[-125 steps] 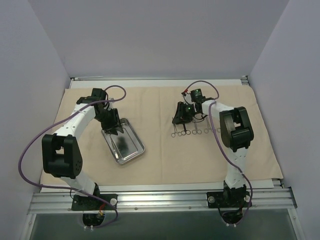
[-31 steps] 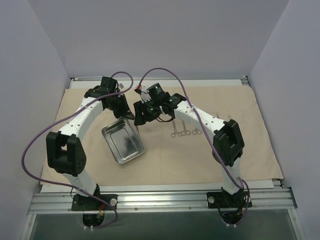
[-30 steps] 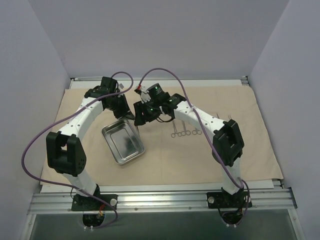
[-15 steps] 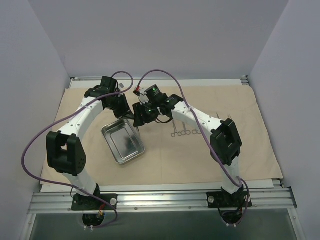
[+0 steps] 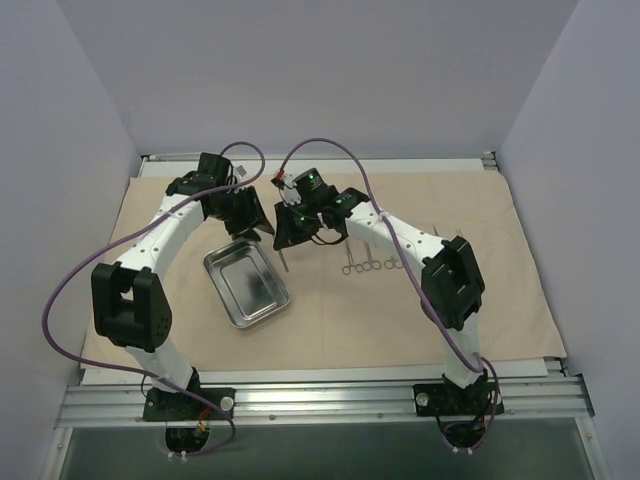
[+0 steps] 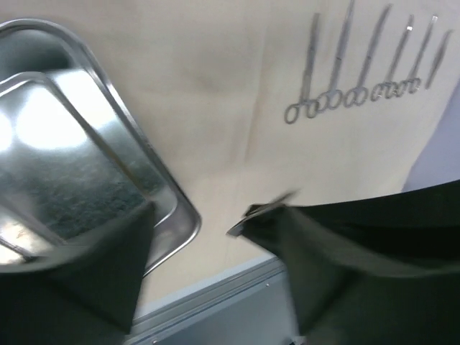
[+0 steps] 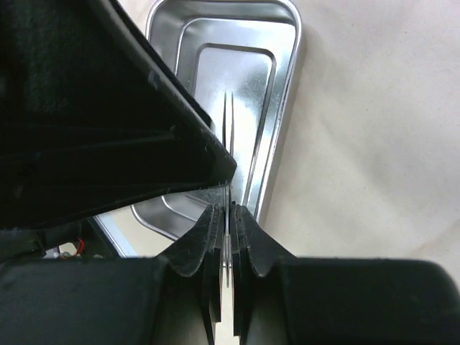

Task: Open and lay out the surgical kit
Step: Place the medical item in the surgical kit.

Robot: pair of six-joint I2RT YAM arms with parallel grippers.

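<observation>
The beige cloth wrap [image 5: 400,320] lies spread flat over the table. The steel tray [image 5: 246,287] sits on it at the left and looks empty. Several ring-handled instruments [image 5: 372,264] lie in a row right of centre; they also show in the left wrist view [image 6: 359,93]. My right gripper [image 5: 285,238] is shut on one slim instrument [image 7: 228,136], held above the tray's far right corner [image 7: 293,43]. My left gripper [image 5: 260,218] is right beside it, jaws wide apart and empty [image 6: 215,215].
The two grippers nearly touch; the left gripper's black body fills the upper left of the right wrist view. The aluminium rail [image 5: 320,400] runs along the near edge. Grey walls enclose the left, back and right.
Both grippers have come together above the tray's far corner, the right one from the instrument row. In the last half second an instrument has come to hang from the right gripper.
</observation>
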